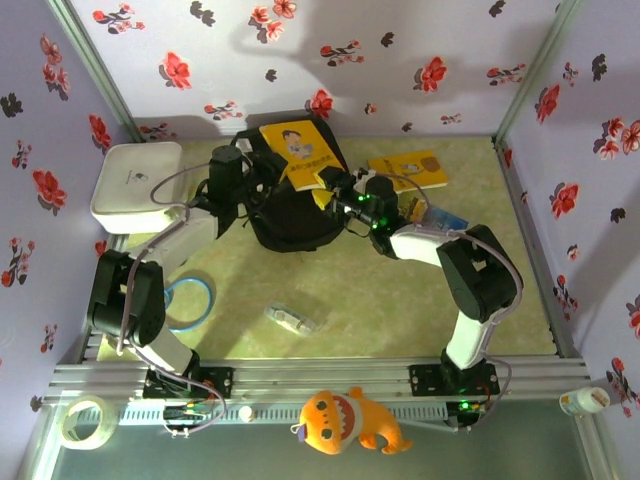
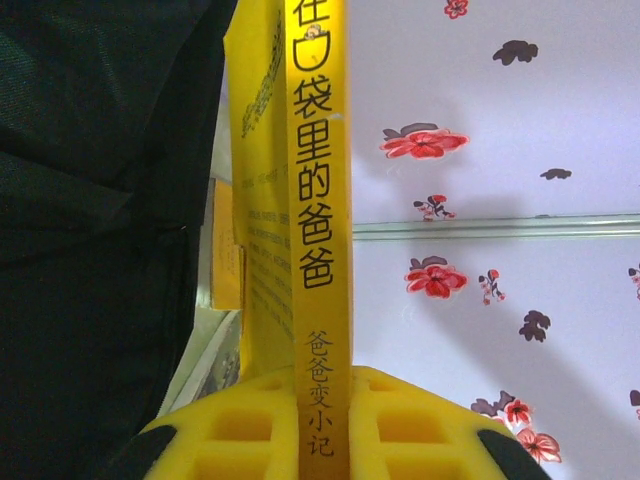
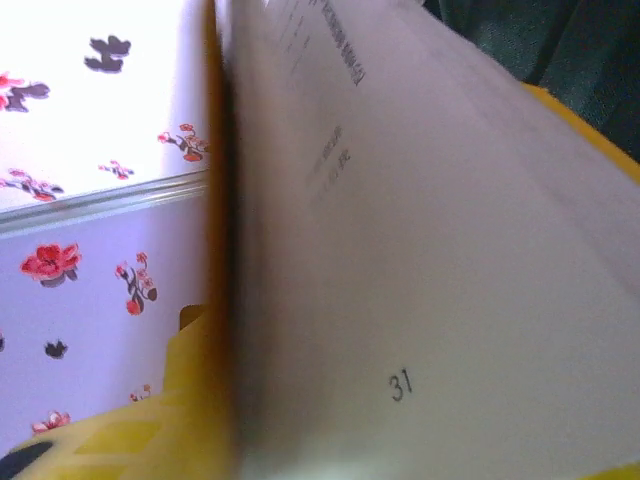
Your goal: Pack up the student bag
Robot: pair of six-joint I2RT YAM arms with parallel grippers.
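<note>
The left arm rises from its base at the near edge, folds at an elbow far to the left, and reaches forward and right to the top left of the bag [image 1: 290,228]. The bag sits at the middle of the tabletop [image 1: 400,300], toward the back wall. The left end effector [image 2: 325,388] is pressed together on the spine of a yellow book [image 1: 300,148], which runs straight up between its 2 yellow fingers [image 2: 420,425].

The right arm bends at a high elbow on the right, and its forearm stretches left across the tabletop. The right end effector [image 1: 328,185] is at the book's near right edge, against the bag's right side. In the right wrist view 1 yellow finger shows beside a pale open page that fills the space in front of it; the end effector is spread, not pinching the page.

The book lies tilted over the far upper part of the bag, cover facing up.

The spine reads 在口袋里的爸爸 in large black characters, the top 1 cut off, with 爸爸变小记 smaller below. The page carries the number 31; its other print is too blurred to read.

A second book [image 1: 410,170], also yellow, lies flat on the tabletop right of the bag
</note>
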